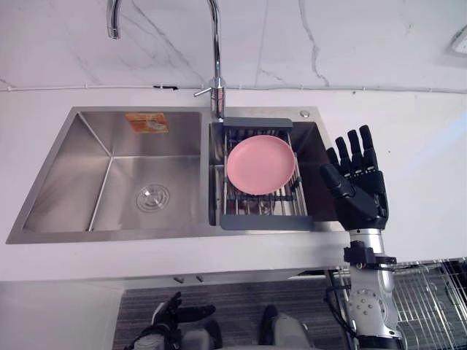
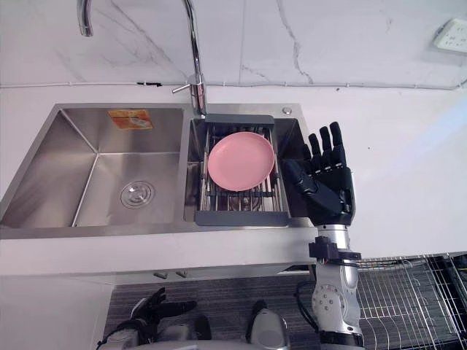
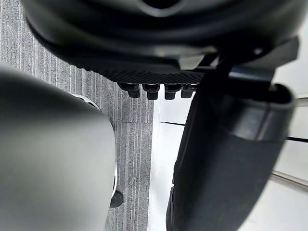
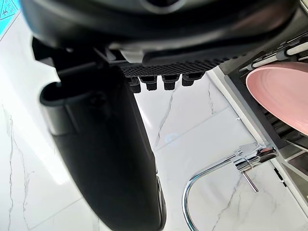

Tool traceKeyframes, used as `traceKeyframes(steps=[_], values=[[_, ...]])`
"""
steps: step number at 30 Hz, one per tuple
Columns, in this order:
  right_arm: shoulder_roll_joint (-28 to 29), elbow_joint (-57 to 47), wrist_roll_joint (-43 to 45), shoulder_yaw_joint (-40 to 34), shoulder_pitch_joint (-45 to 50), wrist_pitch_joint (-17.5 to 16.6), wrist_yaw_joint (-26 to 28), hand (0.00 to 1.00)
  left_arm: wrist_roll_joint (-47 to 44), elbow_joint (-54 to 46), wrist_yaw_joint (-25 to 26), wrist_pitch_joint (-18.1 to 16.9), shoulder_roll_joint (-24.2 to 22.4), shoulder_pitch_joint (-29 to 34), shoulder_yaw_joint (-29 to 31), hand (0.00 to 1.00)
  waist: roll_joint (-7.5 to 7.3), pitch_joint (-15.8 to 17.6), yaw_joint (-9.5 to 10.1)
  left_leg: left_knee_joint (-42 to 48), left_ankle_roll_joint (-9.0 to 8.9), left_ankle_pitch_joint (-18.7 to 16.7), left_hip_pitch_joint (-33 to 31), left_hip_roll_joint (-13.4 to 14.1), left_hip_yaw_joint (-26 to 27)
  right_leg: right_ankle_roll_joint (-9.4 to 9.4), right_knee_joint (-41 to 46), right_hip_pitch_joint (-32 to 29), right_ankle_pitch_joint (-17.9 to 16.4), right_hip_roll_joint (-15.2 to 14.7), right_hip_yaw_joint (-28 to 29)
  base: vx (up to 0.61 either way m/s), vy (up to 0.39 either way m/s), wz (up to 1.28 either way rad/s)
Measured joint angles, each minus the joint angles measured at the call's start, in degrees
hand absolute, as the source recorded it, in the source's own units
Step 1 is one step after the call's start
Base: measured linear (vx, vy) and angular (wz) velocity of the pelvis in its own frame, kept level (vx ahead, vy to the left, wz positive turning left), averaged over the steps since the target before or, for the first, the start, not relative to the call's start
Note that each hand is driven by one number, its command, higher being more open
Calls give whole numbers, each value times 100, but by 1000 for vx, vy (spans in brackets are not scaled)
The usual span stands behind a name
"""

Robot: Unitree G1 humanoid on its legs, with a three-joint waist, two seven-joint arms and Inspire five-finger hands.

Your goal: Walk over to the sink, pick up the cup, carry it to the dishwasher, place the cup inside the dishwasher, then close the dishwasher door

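The 2-basin sink holds a grey rack in its right basin, 1 pink plate lying in it; right hand hovers at that basin's right edge, fingers straight, apart; left hand hangs low, fingers relaxed; where the cup is, I cannot tell

Plate on rack over right basin of sink, faucet behind.

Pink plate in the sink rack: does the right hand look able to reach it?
Probably yes. The right hand is open beside the dish rack, and the pink plate lies uncovered on top; the faucet stands behind, out of the way.
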Motion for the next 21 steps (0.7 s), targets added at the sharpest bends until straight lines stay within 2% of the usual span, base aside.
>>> traceKeyframes(steps=[4, 9, 13, 14, 18, 21], values=[[-60, 2, -3, -1, -4, 0, -56, 100, -22, 4, 0, -15, -48, 1, 5, 100, 45, 22, 13, 134, 1, 2, -109, 45, -157, 19, -138, 134, 9, 0, -241, 8, -11, 24], [-250, 179, -468, 3, -230, -78, -295, 100, -143, -37, 40, -172, -130, 1, 36, 100, 131, 48, 110, 103, 4, 9, -127, 306, 363, 9, -322, 260, -28, 57, -682, 6, -49, 25], [-710, 571, -2147, 0, -618, -195, -807, 100, -723, -38, 181, -171, -187, 4, 127, 100, 178, 45, 317, 213, -58, -3, -123, 521, 687, -41, -301, 211, -21, 50, -1221, 36, -94, -33], [-938, 625, -2862, -1, -729, -221, -963, 100, -694, -46, 208, -186, -196, 4, 204, 100, 183, 41, 349, 268, -79, -17, -117, 586, 803, -101, -300, 164, 30, 114, -1214, 62, -124, -59], [-1326, 623, -3737, -42, -738, -266, -1029, 100, -274, -39, 272, -168, -226, 6, 269, 100, 187, 29, 290, 259, -100, -30, 53, 657, 1049, -175, -301, 190, 83, 204, -1112, 47, -64, -46], [-1462, 623, -3973, -102, -734, -215, -988, 100, -112, -29, 274, -100, -222, 5, 265, 100, 161, 12, 189, 250, -101, -30, 93, 649, 1094, -183, -339, 188, 126, 222, -1019, -17, 1, -21]])
